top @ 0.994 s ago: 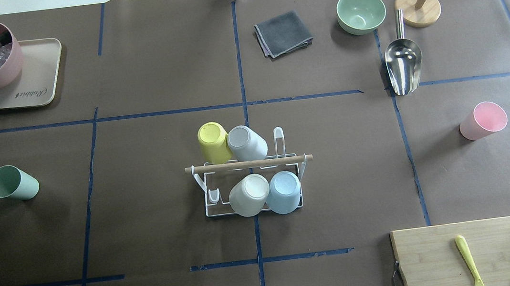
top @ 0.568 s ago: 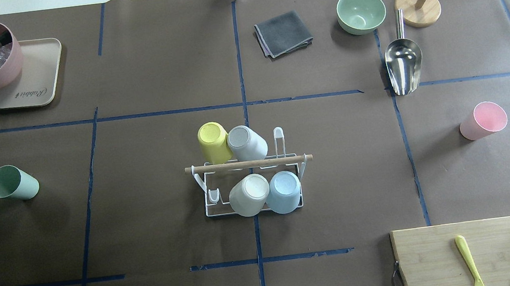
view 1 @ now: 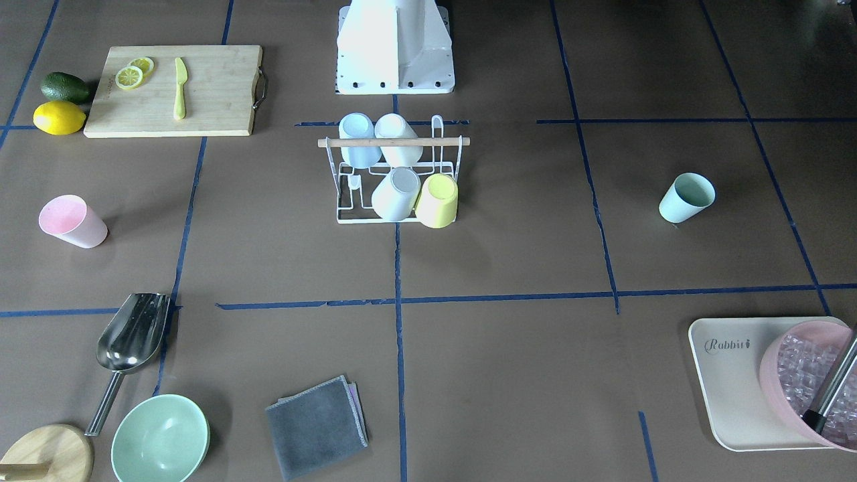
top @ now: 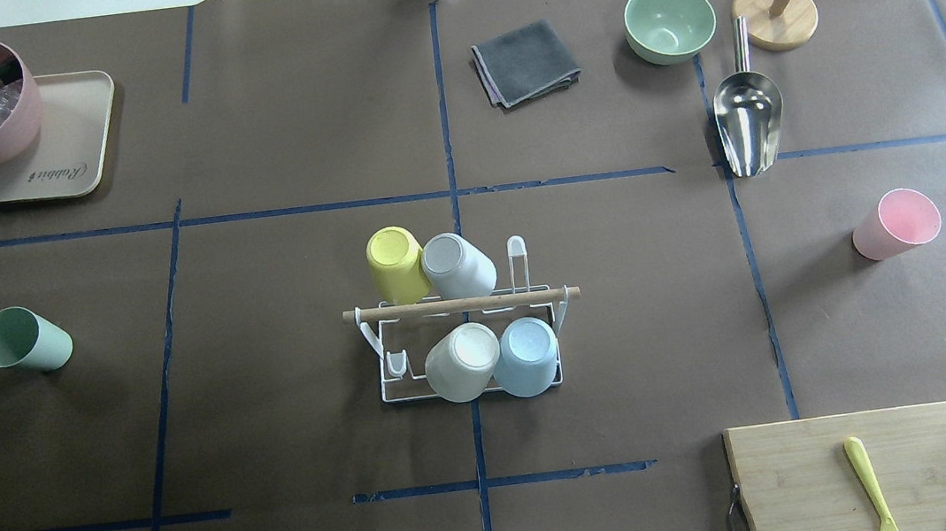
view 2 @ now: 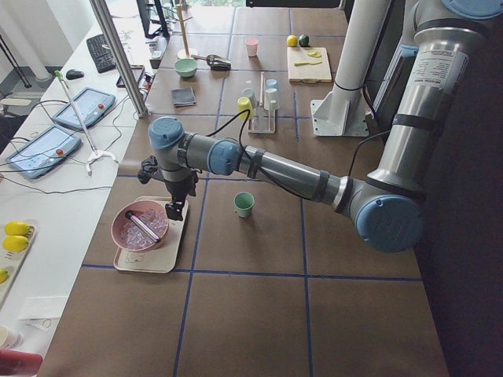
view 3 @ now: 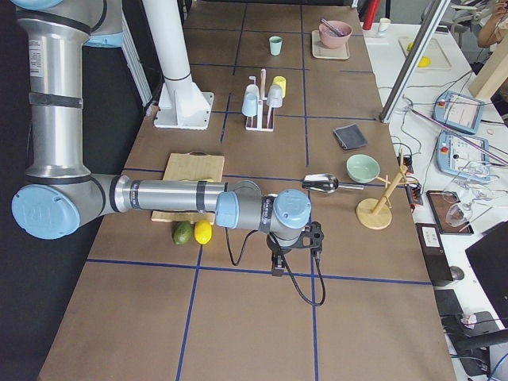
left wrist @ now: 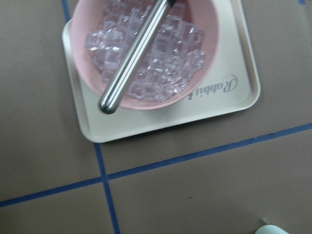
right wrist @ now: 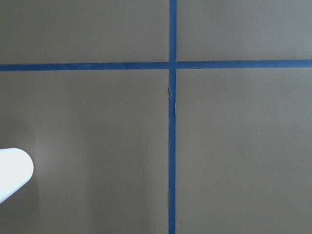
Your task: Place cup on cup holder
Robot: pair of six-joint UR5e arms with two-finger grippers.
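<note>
Noted left gripper movement over last second; green cup [top: 23,339] and pink cup [top: 896,223] not yet on cup holder [top: 461,304]; cannot tell opening or load of left gripper [view 2: 174,210] or right gripper [view 3: 277,267].

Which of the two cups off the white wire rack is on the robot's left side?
The pale green plastic cup, upright on the left; the pink plastic cup stands far off on the right.

Across the overhead pictures no change shows. The small white wire cup holder with a light wooden rod handle [top: 461,304] keeps its spot in mid-frame, with the same four upturned plastic cups [top: 462,362] on it. The mint-green plastic cup [top: 23,339] at far left and the pink plastic cup [top: 896,224] at far right stand on the brown worktop [top: 262,129] exactly where they stood a second ago.
</note>
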